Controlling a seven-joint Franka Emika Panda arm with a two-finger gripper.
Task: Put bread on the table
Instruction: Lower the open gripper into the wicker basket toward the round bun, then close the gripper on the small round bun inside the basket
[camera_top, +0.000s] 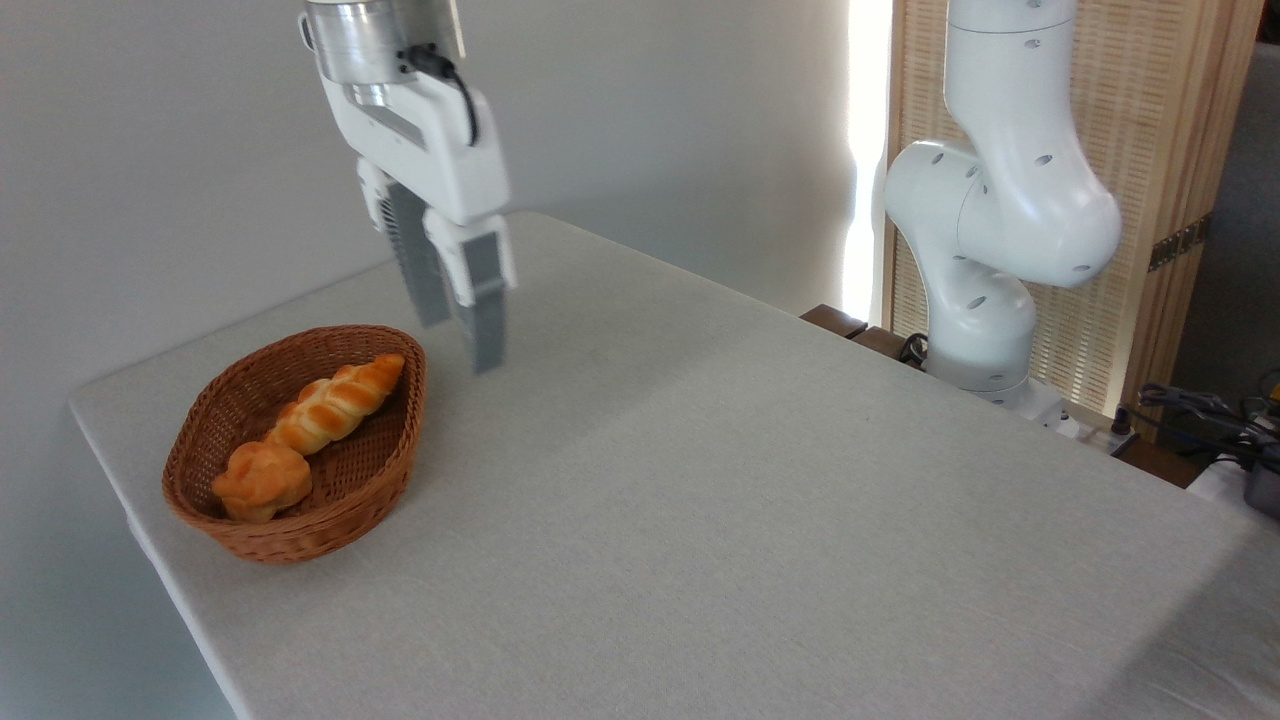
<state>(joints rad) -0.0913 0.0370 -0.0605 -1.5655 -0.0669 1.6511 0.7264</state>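
Observation:
The bread (262, 480), a small round golden-orange bun with a lumpy top, lies at the near end of a brown wicker basket (390, 470) on the left part of the table (720, 520). My gripper (460, 345) hangs in the air above the table, just right of the basket's far end and well above the bun. Its two grey fingers point down, stand a little apart and hold nothing, so it is open. Motion blurs it slightly.
A long braided golden loaf (335, 400) lies in the basket behind the bun. The robot's white base (985, 300) stands at the table's far right edge. A wooden screen (1150, 150) and cables are behind it. A wall runs behind the table.

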